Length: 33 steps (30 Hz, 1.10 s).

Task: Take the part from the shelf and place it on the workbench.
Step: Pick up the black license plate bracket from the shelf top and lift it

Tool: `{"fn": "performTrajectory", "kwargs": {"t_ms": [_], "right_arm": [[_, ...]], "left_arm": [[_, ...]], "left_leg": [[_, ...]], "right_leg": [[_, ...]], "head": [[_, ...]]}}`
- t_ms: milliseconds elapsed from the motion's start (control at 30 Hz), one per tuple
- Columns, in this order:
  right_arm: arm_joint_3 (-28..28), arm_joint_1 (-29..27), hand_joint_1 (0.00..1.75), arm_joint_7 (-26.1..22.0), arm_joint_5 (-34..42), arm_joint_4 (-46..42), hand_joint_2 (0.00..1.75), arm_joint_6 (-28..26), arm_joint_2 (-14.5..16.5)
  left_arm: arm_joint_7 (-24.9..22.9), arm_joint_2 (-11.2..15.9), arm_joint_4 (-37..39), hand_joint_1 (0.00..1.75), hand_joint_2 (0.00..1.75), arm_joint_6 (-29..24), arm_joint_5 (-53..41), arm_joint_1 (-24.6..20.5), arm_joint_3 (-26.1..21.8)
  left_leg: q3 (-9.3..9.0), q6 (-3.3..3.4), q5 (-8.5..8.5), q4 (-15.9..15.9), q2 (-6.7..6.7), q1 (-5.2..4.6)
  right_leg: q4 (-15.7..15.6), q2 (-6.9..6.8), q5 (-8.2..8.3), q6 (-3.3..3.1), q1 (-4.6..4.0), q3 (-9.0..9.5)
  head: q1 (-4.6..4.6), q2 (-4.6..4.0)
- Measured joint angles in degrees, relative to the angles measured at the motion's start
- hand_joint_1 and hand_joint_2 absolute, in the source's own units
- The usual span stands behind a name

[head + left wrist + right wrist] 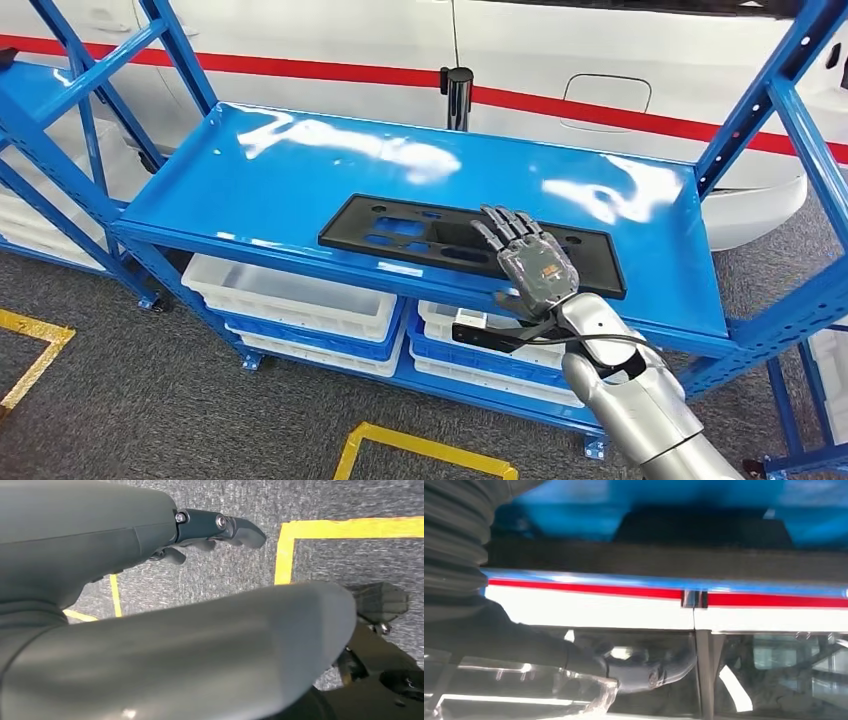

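Note:
A flat black part (pixel 400 228) with several cut-outs lies along the front of the blue shelf board (pixel 250 170). My right hand (pixel 530 262) reaches in from below and lies over the part's right half. Its fingers are stretched out and spread on top of the part, and the thumb sits by the shelf's front edge. Nothing is gripped. The right wrist view is blurred, with the dark part (pixel 699 530) past a dark finger (pixel 649 674). My left hand (pixel 210 527) hangs over the grey floor, empty, with its fingers loosely apart.
White and blue bins (pixel 300 300) fill the lower shelf level. Blue uprights (pixel 760 110) frame the rack on both sides. A white car (pixel 600 60) stands behind, with a red barrier belt and a black post (pixel 457 95) in front of it. Yellow tape (pixel 420 445) marks the floor.

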<state>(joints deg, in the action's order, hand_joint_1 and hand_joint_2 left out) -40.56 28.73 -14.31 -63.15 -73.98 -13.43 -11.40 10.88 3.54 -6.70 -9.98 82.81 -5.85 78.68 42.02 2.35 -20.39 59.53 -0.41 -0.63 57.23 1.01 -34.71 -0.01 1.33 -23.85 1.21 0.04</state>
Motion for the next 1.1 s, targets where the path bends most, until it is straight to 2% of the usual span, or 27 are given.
{"fn": "performTrajectory", "kwargs": {"t_ms": [33,100,133,167,200,233,267,300,333,367,400,467,500,533,600,667,767,800,833,867,933,967,1000,1067,1100], "right_arm": [[0.0,0.0,0.0,0.0,0.0,-0.1,1.75,0.0,0.0],[0.1,0.2,0.0,0.0,-0.1,-0.3,1.75,-0.1,0.1],[0.1,0.4,0.27,0.0,-0.1,-0.3,1.75,-0.1,0.0],[0.1,0.5,0.68,0.0,-0.1,-0.3,1.75,-0.1,0.0],[0.1,0.5,1.1,0.0,-0.1,-0.2,1.75,-0.1,-0.1],[0.1,0.4,1.5,0.0,-0.1,-0.2,1.75,-0.1,-0.2],[0.1,0.3,1.56,0.0,-0.1,-0.2,1.75,-0.2,-0.3],[0.1,0.2,1.44,0.1,-0.1,-0.2,1.75,-0.4,-0.4],[0.1,0.1,1.3,0.1,-0.2,-0.2,1.75,-0.5,-0.5],[0.2,0.0,1.19,0.2,-0.2,-0.2,1.75,-0.7,-0.7],[0.2,-0.1,1.19,0.3,-0.2,-0.1,1.75,-0.8,-0.9],[0.3,-0.4,1.26,0.3,-0.2,-0.1,1.75,-0.9,-1.2],[0.3,-0.5,1.31,0.3,-0.2,0.0,1.75,-1.0,-1.3],[0.4,-0.5,1.33,0.3,-0.3,0.0,1.75,-1.1,-1.3],[0.7,-0.3,1.42,0.3,-0.4,0.0,1.75,-1.3,-1.3],[0.9,-0.2,1.53,0.2,-0.5,0.0,1.75,-1.6,-1.2],[1.2,-0.1,1.55,0.0,-0.5,0.0,1.75,-2.0,-1.0],[1.2,0.0,1.54,0.0,-0.5,0.0,1.75,-2.0,-1.0],[1.2,0.2,1.53,-0.1,-0.4,0.0,1.75,-2.0,-0.9],[1.2,0.5,1.52,-0.1,-0.3,0.1,1.75,-1.9,-0.8],[1.3,1.2,1.52,-0.1,-0.2,0.3,1.75,-1.7,-0.5],[1.3,1.5,1.52,-0.1,-0.2,0.3,1.75,-1.6,-0.3],[1.3,1.7,1.52,-0.1,-0.2,0.4,1.75,-1.5,-0.1],[1.3,1.8,1.52,-0.1,-0.2,0.5,1.75,-1.5,0.2],[1.3,1.8,1.52,-0.1,-0.2,0.5,1.75,-1.5,0.4]], "left_arm": [[0.0,0.1,0.0,0.0,0.0,0.0,0.0,0.0,0.1],[0.0,0.1,0.0,0.0,0.0,0.0,0.0,-0.2,0.3],[0.0,0.0,0.0,0.0,0.0,0.0,0.0,-0.3,0.4],[0.0,0.0,0.0,0.0,0.0,0.0,0.0,-0.3,0.5],[0.2,-0.1,0.0,0.0,0.0,0.0,0.1,-0.4,0.5],[0.7,-0.1,0.0,0.0,0.0,0.0,0.3,-0.4,0.6],[2.0,-0.2,0.0,0.0,0.0,0.1,0.5,-0.4,0.6],[3.9,-0.2,0.0,0.0,0.0,0.1,0.6,-0.4,0.6],[6.7,-0.3,0.0,0.0,0.0,0.1,0.9,-0.4,0.5],[10.1,-0.3,0.0,0.0,0.0,0.0,1.2,-0.3,0.5],[13.8,-0.4,0.0,0.0,0.0,-0.1,1.7,-0.3,0.2],[20.5,-0.5,0.0,0.0,0.87,-0.2,3.2,-0.3,-0.6],[23.3,-0.5,0.0,0.0,1.31,-0.4,4.0,-0.4,-1.3],[25.4,-0.6,0.0,0.0,1.75,-0.8,4.3,-0.4,-2.1],[28.0,-0.6,-0.1,0.0,1.75,-3.1,2.0,-0.4,-4.3],[28.8,-0.5,-0.4,0.0,1.75,-5.3,-2.3,-0.5,-7.4],[29.0,-0.5,-0.6,0.0,1.75,-6.0,-4.7,-0.4,-11.6],[29.0,-0.6,-0.6,0.0,1.75,-5.8,-4.8,-0.3,-12.5],[28.8,-0.6,-0.6,0.0,1.75,-5.4,-4.9,-0.2,-13.3],[28.7,-0.6,-0.6,0.0,1.75,-5.0,-4.9,-0.1,-13.9],[28.4,-0.7,-0.6,0.0,1.75,-4.7,-4.9,0.0,-14.8],[28.3,-0.7,-0.6,0.0,1.75,-4.8,-5.0,-0.1,-15.1],[28.2,-0.7,-0.6,0.0,1.75,-4.9,-5.1,-0.1,-15.2],[27.7,-0.7,-0.6,0.0,1.75,-4.9,-5.2,-0.2,-15.4],[27.3,-0.7,-0.6,0.0,1.75,-4.8,-5.2,-0.1,-15.5]], "left_leg": [[-0.71,0.35,0.78,-0.8,0.0,-0.26],[-3.34,0.93,-0.25,-2.5,0.18,-0.3],[-4.56,1.32,-0.64,-3.1,0.1,-0.22],[-5.76,1.56,-1.01,-3.5,0.02,-0.09],[-6.68,1.54,-1.45,-3.6,-0.04,0.01],[-7.4,1.43,-2.0,-3.6,-0.17,0.05],[-8.18,1.15,-2.62,-3.6,-0.34,0.03],[-9.03,0.91,-3.38,-3.6,-0.54,-0.02],[-9.98,0.81,-4.23,-3.6,-0.75,-0.1],[-11.03,0.76,-5.1,-3.6,-0.94,-0.19],[-11.97,0.7,-6.0,-3.7,-1.06,-0.25],[-13.64,0.44,-7.73,-3.5,-1.37,-0.44],[-14.05,0.23,-8.44,-3.5,-1.43,-0.46],[-14.47,-0.02,-8.81,-3.1,-1.45,-0.47],[-14.67,-0.45,-9.15,-2.4,-1.18,-0.32],[-13.58,-1.08,-10.54,0.3,-0.69,-0.12],[-7.97,-2.35,-15.37,9.6,-0.14,0.73],[-6.29,-2.59,-16.06,11.9,-0.03,0.98],[-5.48,-2.69,-15.58,12.3,0.07,1.16],[-5.74,-2.65,-13.97,10.6,0.15,1.28],[-8.39,-2.1,-9.59,3.4,0.32,1.24],[-9.45,-1.7,-8.83,0.5,0.38,1.0],[-10.04,-1.26,-8.84,-1.3,0.35,0.75],[-9.9,-0.31,-9.75,-1.8,0.2,0.3],[-10.22,0.22,-8.69,-2.4,0.07,0.49]], "right_leg": [[-0.5,0.08,0.09,0.55,-0.13,1.13],[0.0,-0.07,1.29,1.81,-0.41,2.14],[2.2,-0.2,2.16,2.33,-0.5,1.25],[5.4,-0.31,2.63,2.52,-0.59,-0.57],[9.1,-0.4,2.53,2.34,-0.58,-3.17],[12.2,-0.44,1.53,1.88,-0.67,-5.96],[13.9,-0.47,-0.48,1.26,-0.75,-8.6],[14.1,-0.5,-2.9,0.57,-0.85,-10.69],[13.0,-0.5,-4.87,0.05,-0.96,-12.22],[10.7,-0.49,-5.34,-0.07,-1.06,-13.17],[8.0,-0.5,-3.06,0.34,-1.15,-13.5],[2.9,-0.69,5.07,1.66,-1.26,-13.14],[1.6,-0.81,8.68,1.72,-1.31,-12.52],[1.0,-0.9,10.31,1.21,-1.36,-12.05],[0.7,-0.81,11.03,-0.34,-1.23,-11.06],[0.4,-0.68,10.98,-1.16,-0.89,-10.69],[0.4,-0.68,10.81,-1.68,-0.8,-10.73],[0.4,-0.67,10.78,-1.7,-0.81,-10.76],[0.4,-0.67,10.75,-1.72,-0.81,-10.78],[0.4,-0.67,10.75,-1.71,-0.8,-10.78],[0.4,-0.65,10.8,-1.61,-0.82,-10.7],[0.4,-0.62,10.85,-1.43,-0.88,-10.68],[0.3,-0.6,10.87,-1.13,-0.88,-10.71],[0.2,-0.56,10.92,-0.3,-0.9,-10.8],[0.3,-0.58,10.91,0.07,-0.94,-10.99]], "head": [[0.05,0.0],[0.21,0.0],[0.18,0.0],[0.14,0.0],[0.04,0.0],[0.03,0.01],[-0.05,0.01],[-0.06,0.01],[-0.06,0.01],[-0.1,0.01],[-0.08,0.01],[-0.05,0.01],[0.01,0.01],[0.03,0.01],[0.03,0.0],[0.18,-0.01],[0.4,0.0],[0.38,0.0],[0.4,0.0],[0.39,0.01],[0.38,0.01],[0.3,0.01],[0.32,0.01],[0.3,0.01],[0.36,0.01]]}}
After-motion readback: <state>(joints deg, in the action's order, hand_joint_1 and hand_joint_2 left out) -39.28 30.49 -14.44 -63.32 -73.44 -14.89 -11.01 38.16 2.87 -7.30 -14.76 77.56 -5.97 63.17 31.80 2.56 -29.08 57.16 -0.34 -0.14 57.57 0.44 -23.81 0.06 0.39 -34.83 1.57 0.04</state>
